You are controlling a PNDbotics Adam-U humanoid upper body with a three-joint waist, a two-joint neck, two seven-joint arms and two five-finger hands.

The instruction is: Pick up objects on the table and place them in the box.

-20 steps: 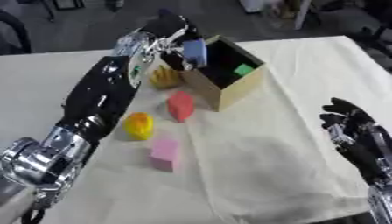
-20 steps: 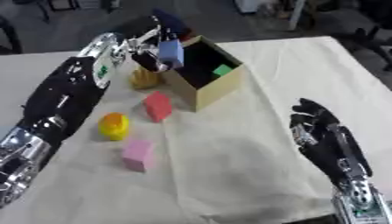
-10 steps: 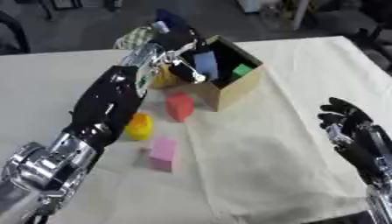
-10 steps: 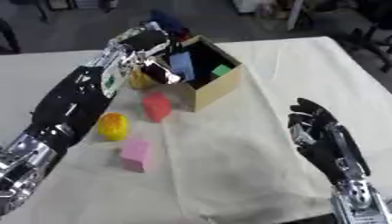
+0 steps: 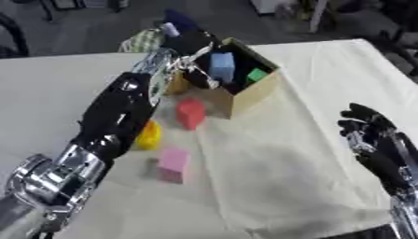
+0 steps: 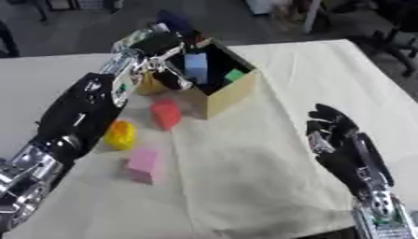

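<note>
The cardboard box stands open on the cloth-covered surface, its mouth facing straight up. The left hand reaches over the box's near-left rim, its fingers beside a light blue block that sits in the box. A small green block lies inside the box, to the right of the blue one.

Just in front of the box's lower left corner stands a red block, close to the cardboard wall. Further from the box on the same side, partly hidden by the left forearm, lies a yellow object. A pink block rests nearest the robot, well apart from the box.

Something tan or orange shows against the box's left wall, behind the arm; what it is cannot be made out.

The right hand hangs well to the right of the box, fingers spread and relaxed, holding nothing.
</note>
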